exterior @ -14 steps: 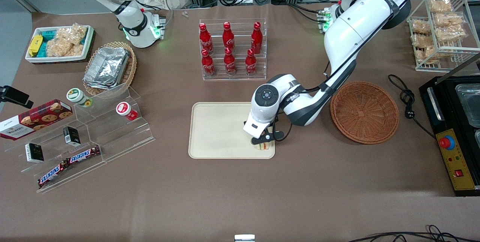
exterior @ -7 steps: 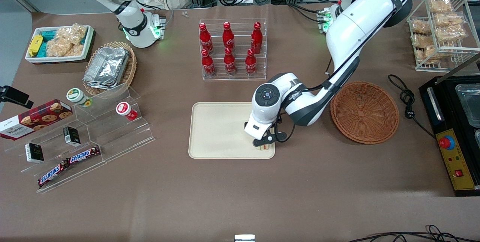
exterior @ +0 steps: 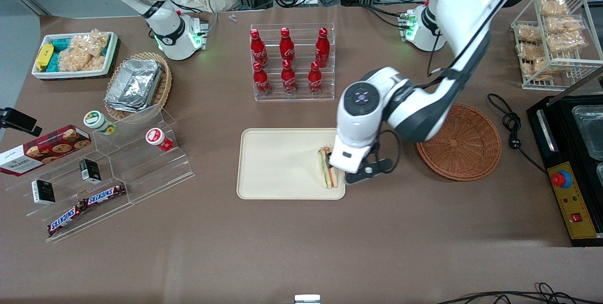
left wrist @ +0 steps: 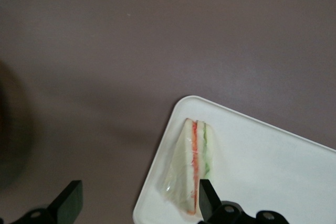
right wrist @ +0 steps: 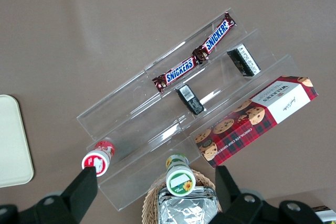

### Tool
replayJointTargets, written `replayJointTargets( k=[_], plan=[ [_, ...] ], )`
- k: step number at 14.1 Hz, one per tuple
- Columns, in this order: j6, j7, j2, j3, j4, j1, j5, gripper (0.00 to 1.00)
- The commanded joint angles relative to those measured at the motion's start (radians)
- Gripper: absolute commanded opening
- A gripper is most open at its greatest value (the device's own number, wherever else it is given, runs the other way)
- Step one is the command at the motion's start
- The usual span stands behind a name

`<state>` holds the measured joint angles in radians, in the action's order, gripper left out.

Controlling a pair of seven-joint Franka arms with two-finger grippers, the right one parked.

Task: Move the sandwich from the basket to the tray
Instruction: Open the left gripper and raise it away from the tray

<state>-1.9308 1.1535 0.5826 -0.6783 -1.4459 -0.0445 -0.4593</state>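
So the small triangular clear-wrapped sandwich (exterior: 324, 168) (left wrist: 192, 167), pale bread with orange-red and green layers, is lying on the big flat cream-beige rectangular tray (exterior: 278, 162) (left wrist: 273, 177), right near the corner closest to the front camera at the working arm's end. Nothing's gripping it. The left arm's gripper (exterior: 351, 179) (left wrist: 137, 203) hangs above that same edge of the tray, and its black fingers (left wrist: 209, 199) are spread wide apart: one is over the sandwich's edge, the other over the brown table (exterior: 301, 247). The round shallow reddish-brown wicker basket (exterior: 464, 146) sits on the table just beside the tray toward the working arm's end, partly covered by the white arm. A clear rack of red cola bottles (exterior: 288, 61) stands farther from the front camera than the tray.
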Motion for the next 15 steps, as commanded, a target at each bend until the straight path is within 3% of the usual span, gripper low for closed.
replayJointTargets(
  k=[1,6,9,15],
  plan=[
    [0.129,-0.180,-0.153,0.018,-0.036,0.052,0.129,1.00],
    [0.164,-0.629,-0.493,0.326,-0.249,0.043,0.394,1.00],
    [0.220,-0.851,-0.596,0.443,-0.314,0.055,0.429,1.00],
    [0.309,-1.245,-0.592,0.623,-0.263,0.058,0.416,1.00]
  ],
)
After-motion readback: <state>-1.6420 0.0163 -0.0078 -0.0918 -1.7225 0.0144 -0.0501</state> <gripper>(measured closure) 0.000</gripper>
